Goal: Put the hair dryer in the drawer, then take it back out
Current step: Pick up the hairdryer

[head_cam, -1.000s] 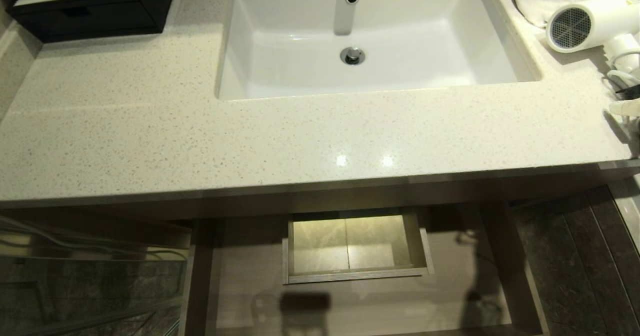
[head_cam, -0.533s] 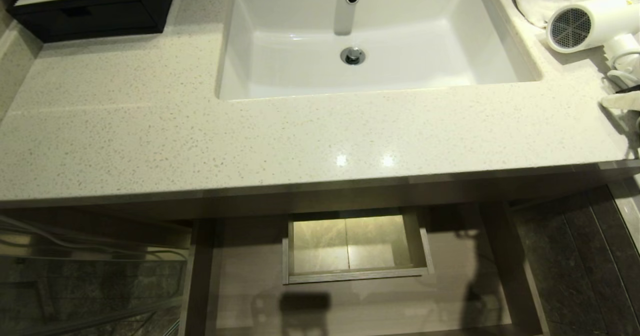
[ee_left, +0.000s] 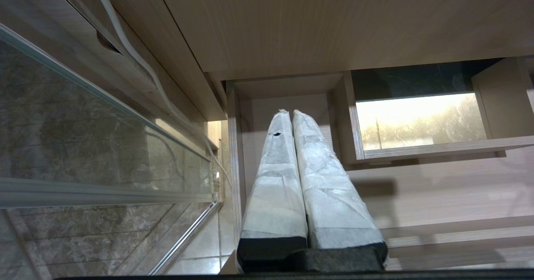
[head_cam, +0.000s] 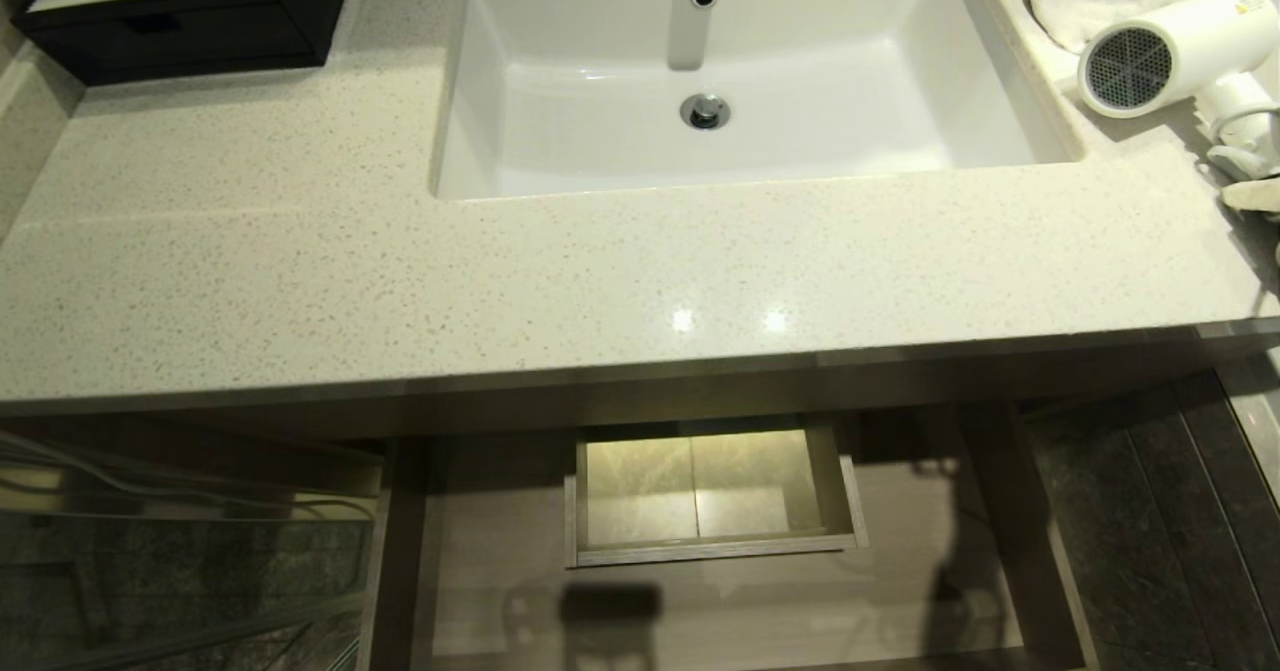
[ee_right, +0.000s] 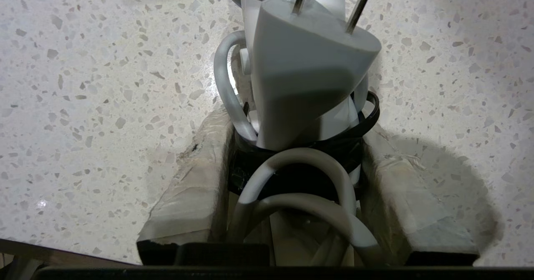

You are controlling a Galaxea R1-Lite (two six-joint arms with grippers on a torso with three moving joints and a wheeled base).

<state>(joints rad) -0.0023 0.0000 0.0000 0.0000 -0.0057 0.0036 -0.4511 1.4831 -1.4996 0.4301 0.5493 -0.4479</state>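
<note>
You see the right claw (ee_right: pixel 292 180) pinching the hair dryer (head_cam: pixel 1165 51) by its corded handle at the frame's upper right, while the left claw (ee_left: pixel 292 115) sits pressed together.

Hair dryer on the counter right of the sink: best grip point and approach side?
Grip the handle of the hair dryer, coming from the counter's front-right edge. The barrel looks too fat and round for a grip, and its handle juts toward that edge. The right gripper already straddles the handle and bundled cord.
</note>
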